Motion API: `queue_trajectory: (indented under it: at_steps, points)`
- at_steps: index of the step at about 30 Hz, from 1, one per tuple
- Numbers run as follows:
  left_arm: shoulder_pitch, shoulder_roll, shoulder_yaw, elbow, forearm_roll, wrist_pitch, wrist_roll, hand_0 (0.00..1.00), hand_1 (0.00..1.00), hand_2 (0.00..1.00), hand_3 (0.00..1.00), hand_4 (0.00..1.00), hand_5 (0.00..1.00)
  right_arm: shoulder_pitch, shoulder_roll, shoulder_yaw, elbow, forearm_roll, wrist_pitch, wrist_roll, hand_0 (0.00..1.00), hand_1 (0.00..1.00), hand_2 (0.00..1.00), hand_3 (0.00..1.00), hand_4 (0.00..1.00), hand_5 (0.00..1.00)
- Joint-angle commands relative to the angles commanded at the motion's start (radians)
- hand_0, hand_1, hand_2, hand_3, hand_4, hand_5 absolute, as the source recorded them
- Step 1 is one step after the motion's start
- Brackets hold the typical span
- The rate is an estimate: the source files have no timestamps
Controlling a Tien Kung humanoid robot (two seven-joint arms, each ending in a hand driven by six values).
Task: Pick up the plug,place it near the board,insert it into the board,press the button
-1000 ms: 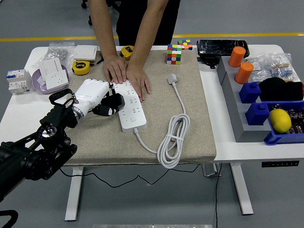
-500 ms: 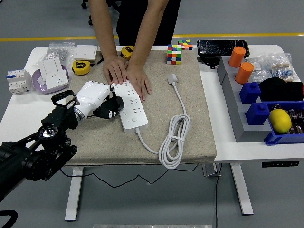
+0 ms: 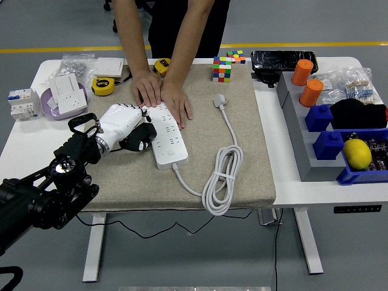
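My left hand (image 3: 134, 134), white-backed with dark fingers, lies on the beige mat against the left side of the white power strip (image 3: 168, 140). Its fingers are curled around a black plug (image 3: 139, 138), which touches the strip's left edge about halfway along. A person at the far side presses both hands (image 3: 162, 94) flat on the strip's far end. The strip's own white plug (image 3: 220, 100) lies on the mat to the right, and its cable (image 3: 221, 176) is coiled near the front. My right arm is out of view.
The beige mat (image 3: 242, 157) covers the table's middle. At the left are wall sockets in a purple dish (image 3: 65, 97), a breaker (image 3: 19, 102) and tape measures (image 3: 103, 85). A colour cube (image 3: 222, 68) stands at the back. Grey and blue bins (image 3: 327, 133) with cups and a lemon stand at the right.
My left hand has crept slightly down. The person's hands have stayed in place.
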Motion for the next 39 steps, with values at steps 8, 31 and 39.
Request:
queue_trajectory:
  at_steps: [8,31,39]
  points:
    - [-0.003,0.009,-0.006,-0.025,-0.016,-0.032,0.003,0.752,0.841,0.85,0.875,0.815,0.281,0.0,0.0,0.007,0.0,-0.005,0.001,0.001,0.622,0.584,0.614,0.537,0.877,0.61]
    - [0.035,0.041,-0.084,-0.202,-0.032,-0.06,0.014,0.792,0.919,0.921,0.93,0.998,0.546,0.0,0.0,-0.006,0.0,0.012,-0.004,0.0,0.622,0.584,0.609,0.535,0.864,0.589]
    - [0.219,-0.027,-0.282,-0.41,-0.266,0.043,-0.006,0.872,0.965,0.937,0.93,0.998,0.686,-0.009,0.003,0.002,0.0,0.003,-0.004,-0.001,0.623,0.583,0.609,0.534,0.862,0.588]
